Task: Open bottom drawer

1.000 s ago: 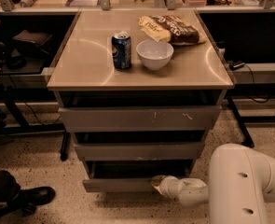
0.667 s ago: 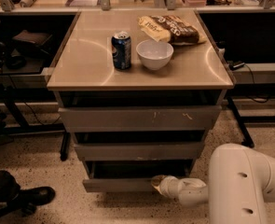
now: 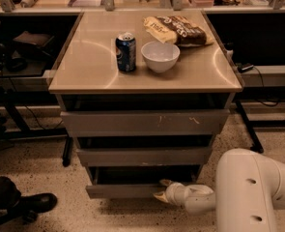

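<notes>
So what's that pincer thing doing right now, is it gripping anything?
Pincer: down at the right end of the bottom drawer, which is partly pulled out; open, not gripping anything.

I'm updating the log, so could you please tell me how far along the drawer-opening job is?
Done: the bottom drawer looks pulled out slightly, with part of its side wall and a dark gap showing below the middle drawer. In hand: the claw sits at the right end of that drawer's front, near the floor. Left: most of the pull, since only a narrow strip of the inside shows.
</notes>
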Controlling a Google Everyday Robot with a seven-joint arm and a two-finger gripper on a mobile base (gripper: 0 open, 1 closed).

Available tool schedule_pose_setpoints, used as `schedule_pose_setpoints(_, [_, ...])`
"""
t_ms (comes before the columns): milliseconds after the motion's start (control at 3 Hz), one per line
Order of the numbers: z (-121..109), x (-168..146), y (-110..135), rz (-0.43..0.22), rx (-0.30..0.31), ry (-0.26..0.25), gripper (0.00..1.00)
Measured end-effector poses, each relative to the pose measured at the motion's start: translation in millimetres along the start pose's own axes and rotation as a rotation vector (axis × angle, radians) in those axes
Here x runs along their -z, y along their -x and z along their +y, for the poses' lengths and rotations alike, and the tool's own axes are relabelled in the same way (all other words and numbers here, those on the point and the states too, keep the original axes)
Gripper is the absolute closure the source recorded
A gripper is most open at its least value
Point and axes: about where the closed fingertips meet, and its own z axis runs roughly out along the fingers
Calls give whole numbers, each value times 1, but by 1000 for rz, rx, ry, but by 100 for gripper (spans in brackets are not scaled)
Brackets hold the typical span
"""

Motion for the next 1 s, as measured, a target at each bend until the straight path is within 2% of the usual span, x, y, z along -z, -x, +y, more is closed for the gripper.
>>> schedule_pose_setpoints(333, [0, 0, 0, 0, 0, 0, 0])
schedule_pose_setpoints(667, [0, 0, 0, 0, 0, 0, 0])
schedule_pose_setpoints(1000, [-12, -11, -7, 56, -8, -32, 0])
